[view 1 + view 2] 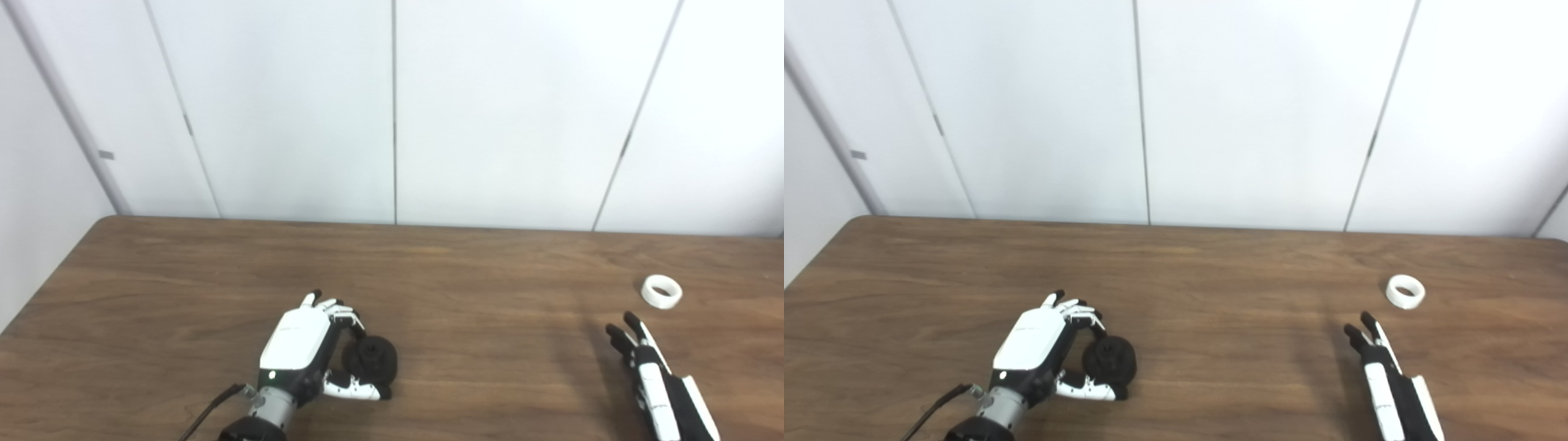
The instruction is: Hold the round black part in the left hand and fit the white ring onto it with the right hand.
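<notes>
The round black part (371, 360) rests on the wooden table (184, 275) at the lower left of centre. My left hand (306, 346) wraps it, fingers (343, 317) curled over its far side and thumb (355, 389) along its near side, so it is shut on the part. The white ring (661, 291) lies flat on the table at the far right. My right hand (649, 373) is low at the right, fingers stretched out straight and pointing toward the ring, less than a ring's width short of it, open and holding nothing.
White wall panels (392, 110) stand behind the table's far edge. The table's left edge (55, 282) runs diagonally at the left. A black cable (208, 413) trails from my left wrist.
</notes>
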Robot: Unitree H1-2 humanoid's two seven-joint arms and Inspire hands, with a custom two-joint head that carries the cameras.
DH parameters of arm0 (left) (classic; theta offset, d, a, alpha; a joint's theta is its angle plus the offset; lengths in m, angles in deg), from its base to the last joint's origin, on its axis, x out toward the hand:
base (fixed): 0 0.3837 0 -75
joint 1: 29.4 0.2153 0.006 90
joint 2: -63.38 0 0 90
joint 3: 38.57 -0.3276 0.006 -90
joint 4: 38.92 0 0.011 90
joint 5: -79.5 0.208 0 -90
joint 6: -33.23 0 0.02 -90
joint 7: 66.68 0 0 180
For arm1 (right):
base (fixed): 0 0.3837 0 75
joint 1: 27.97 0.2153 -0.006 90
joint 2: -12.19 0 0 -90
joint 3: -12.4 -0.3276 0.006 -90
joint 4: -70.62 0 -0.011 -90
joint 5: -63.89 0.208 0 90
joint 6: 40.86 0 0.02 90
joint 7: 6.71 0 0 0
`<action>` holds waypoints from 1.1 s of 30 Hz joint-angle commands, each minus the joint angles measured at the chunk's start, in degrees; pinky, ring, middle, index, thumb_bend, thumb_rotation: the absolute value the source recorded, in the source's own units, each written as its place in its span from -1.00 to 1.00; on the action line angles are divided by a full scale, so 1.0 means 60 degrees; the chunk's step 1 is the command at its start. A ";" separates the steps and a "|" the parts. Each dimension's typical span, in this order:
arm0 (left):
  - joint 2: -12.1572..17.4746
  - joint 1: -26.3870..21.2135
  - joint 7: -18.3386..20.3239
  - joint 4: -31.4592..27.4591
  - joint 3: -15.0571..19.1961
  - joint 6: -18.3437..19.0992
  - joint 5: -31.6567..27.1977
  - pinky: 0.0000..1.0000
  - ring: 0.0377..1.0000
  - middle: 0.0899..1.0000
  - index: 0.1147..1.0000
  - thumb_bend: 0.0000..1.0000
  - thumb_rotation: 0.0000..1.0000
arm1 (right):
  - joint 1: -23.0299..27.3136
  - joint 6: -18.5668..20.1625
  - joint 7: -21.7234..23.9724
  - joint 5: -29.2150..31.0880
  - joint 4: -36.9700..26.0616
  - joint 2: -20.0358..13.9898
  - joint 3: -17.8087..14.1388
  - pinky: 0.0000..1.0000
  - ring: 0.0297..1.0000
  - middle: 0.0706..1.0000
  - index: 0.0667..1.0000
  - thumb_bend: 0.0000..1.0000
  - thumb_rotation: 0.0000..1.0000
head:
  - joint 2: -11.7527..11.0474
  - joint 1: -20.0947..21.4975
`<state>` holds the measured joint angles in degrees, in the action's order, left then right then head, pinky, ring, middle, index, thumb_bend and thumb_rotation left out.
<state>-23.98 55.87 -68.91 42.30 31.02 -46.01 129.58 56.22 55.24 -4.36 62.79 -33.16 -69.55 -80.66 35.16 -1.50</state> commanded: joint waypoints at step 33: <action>-0.0600 0.0577 0.0107 -0.0063 -0.0052 -0.0928 0.0388 1.00 0.73 0.49 -0.16 0.05 -0.89 | 0.0732 0.0753 -0.0271 0.0092 -0.0776 -0.0044 -0.0340 0.88 0.85 0.83 0.84 0.20 0.58 | 0.0780 0.1181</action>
<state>-28.22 59.56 -67.86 41.44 30.11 -51.33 131.36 58.39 60.46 -5.58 63.30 -35.55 -69.28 -82.03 39.81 5.53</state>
